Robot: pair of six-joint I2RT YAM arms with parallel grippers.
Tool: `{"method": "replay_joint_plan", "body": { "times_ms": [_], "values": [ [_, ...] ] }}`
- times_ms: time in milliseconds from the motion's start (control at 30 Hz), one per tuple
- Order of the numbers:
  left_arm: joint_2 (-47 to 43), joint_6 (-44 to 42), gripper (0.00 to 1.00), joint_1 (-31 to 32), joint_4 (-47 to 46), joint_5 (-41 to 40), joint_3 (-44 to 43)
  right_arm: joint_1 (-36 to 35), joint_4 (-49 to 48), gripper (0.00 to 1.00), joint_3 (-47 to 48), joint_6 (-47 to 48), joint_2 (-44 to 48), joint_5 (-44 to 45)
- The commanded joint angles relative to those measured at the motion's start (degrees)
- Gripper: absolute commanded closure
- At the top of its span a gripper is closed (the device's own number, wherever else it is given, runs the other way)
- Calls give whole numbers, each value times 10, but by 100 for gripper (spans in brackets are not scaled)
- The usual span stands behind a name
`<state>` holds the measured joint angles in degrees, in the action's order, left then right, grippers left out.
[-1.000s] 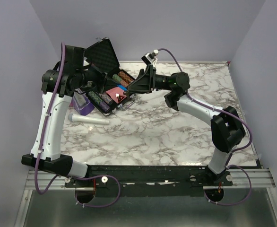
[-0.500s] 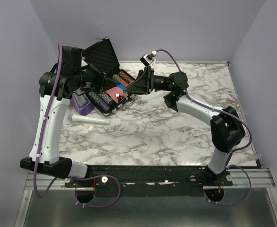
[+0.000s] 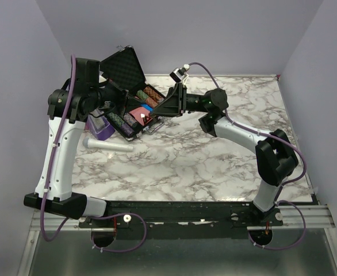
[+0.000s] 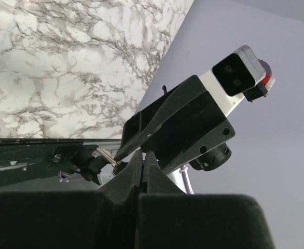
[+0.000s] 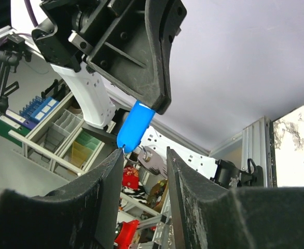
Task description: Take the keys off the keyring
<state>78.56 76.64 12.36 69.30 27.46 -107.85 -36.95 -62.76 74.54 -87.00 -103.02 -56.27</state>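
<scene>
In the right wrist view my left gripper's fingers (image 5: pixel 152 67) come in from the top, shut on the blue oval tag (image 5: pixel 136 123) of the keyring. The thin metal ring (image 5: pixel 132 156) hangs from the tag's lower end, with a silvery key (image 5: pixel 154 160) on it. My right gripper (image 5: pixel 144 153) is open, its jaws on either side of the ring and key, the left one at the tag's tip. In the left wrist view my left gripper (image 4: pixel 142 155) is shut, the tag is hidden, and a key (image 4: pixel 106 154) sticks out to the left. In the top view both grippers meet above the open case, around the blue tag (image 3: pixel 141 108).
An open black case (image 3: pixel 122 69) holding rows of poker chips and a pink item lies under the grippers at the back left. A purple box (image 3: pixel 102 127) and a silver cylinder (image 3: pixel 108 145) lie on the marble table to the left of it.
Both arms have shifted slightly, and the right gripper has edged lower. The left gripper's hold on the tag is unchanged.
</scene>
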Motion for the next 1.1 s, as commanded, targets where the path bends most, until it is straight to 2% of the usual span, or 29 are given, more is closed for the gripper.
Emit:
{"method": "replay_joint_plan", "body": {
  "times_ms": [0, 467, 1067],
  "values": [
    [-17, 31, 100, -5, -5, -1, 1, -8, -16, 53, -17, -3, 11, -14],
    [-24, 30, 100, -5, -2, -7, 8, -11, -13, 54, -11, -1, 13, -12],
    [-32, 35, 100, -5, -7, -15, 20, -15, -16, 64, -11, -4, 16, -18]
  ]
}}
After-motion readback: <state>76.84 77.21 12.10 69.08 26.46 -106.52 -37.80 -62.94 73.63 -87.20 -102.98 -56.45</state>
